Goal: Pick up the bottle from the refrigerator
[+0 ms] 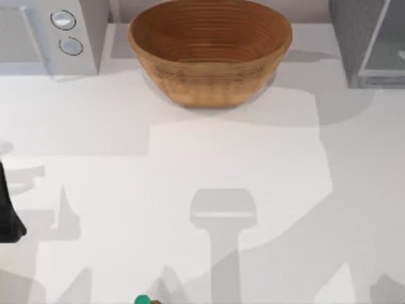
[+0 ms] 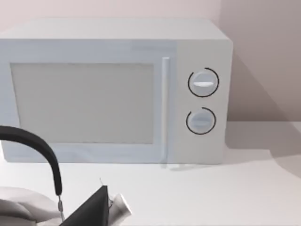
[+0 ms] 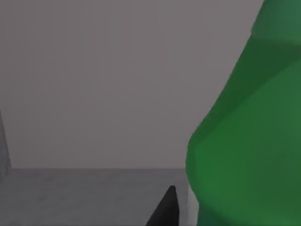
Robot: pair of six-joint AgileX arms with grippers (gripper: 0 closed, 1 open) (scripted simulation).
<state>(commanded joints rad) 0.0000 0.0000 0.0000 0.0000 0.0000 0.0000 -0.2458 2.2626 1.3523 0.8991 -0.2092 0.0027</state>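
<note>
Writing: no brand, label or lettering is being shown legibly on any surface; the two round dials on the white box (image 2: 113,92) are being displayed with plain bar pointers and no marks that can be read.

Bottle: the bottle (image 3: 244,136) is being seen very close in the right wrist view as a bright green, smoothly faceted body, broad below and narrowing higher up; its cap cannot be made out.

Bottle's place: it is being shown against a plain mauve-grey inner wall and a grey floor, which look like the inside of the refrigerator (image 1: 370,44); whether it is standing on that floor or being lifted cannot be told.

Refrigerator: a dark grey cabinet with a pale glassy panel in a light frame is being seen just to the right of the basket (image 1: 210,50), at the table's (image 1: 190,190) back edge.

Right gripper: a dark finger (image 3: 164,212) is being seen just beside the bottle; whether the grip is wide, narrow or closed on the bottle cannot be told.

Left gripper: it is being held well to the left of the basket (image 1: 9,215), facing the white box; its opening cannot be told.

Small thing: a tiny teal-green and brown thing (image 1: 145,300) is being seen far in front of the basket.
</note>
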